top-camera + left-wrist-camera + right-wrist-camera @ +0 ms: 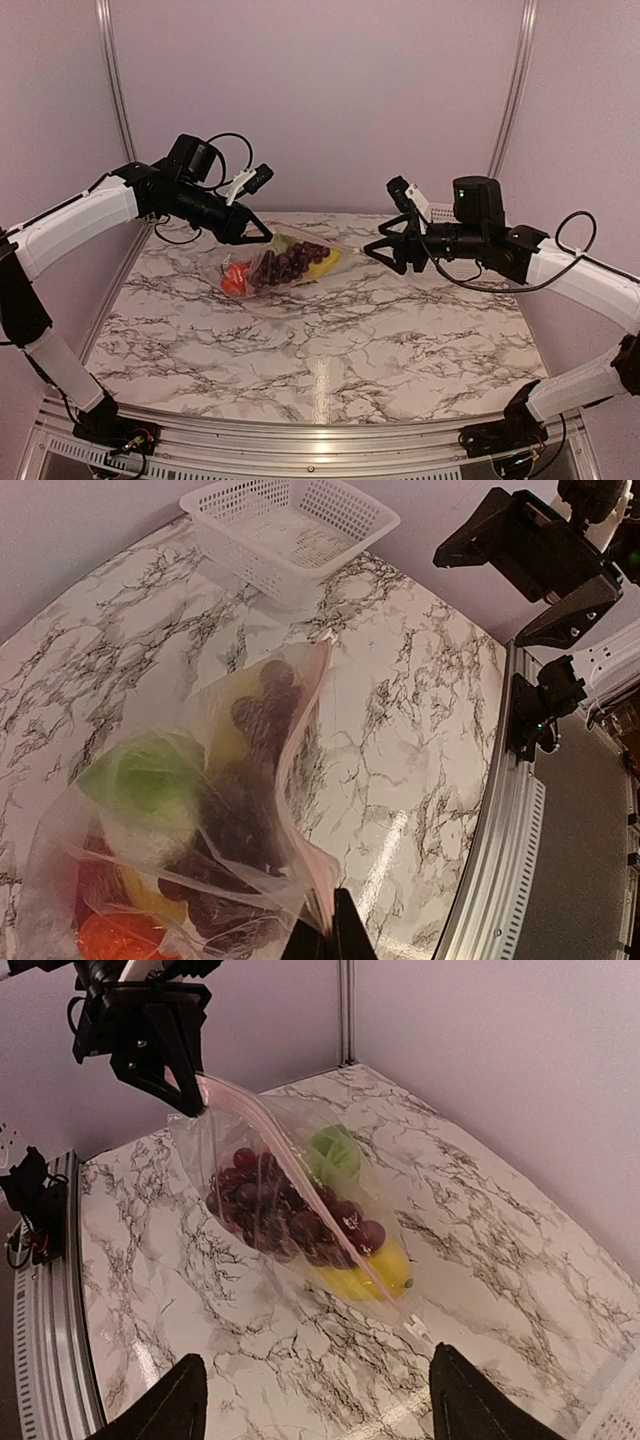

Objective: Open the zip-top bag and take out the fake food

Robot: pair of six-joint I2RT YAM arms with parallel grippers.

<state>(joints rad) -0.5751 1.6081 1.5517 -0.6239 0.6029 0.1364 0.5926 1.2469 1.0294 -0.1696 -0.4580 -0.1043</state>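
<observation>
Left pincer (262,238) tight on zip-top bag (285,262) corner; right pincer (316,1353) wide, fake food (240,820) blurry.

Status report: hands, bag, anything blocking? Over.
Left hand shut on zip-top bag corner. Right hand open, apart from it. Fake food inside. Nothing in the way.

Looking down from above, we find the zip-top bag (252,268) held up over the table (350,350), at about 11 o'clock from the table's middle, with the fake food (295,265) inside it. The left gripper (266,238) touches the bag's zip edge at the bag's 12 o'clock. The right gripper (385,250) stands at the bag's 3 o'clock, apart from it. We see the basket (441,212) behind that gripper, towards the back wall.
</observation>
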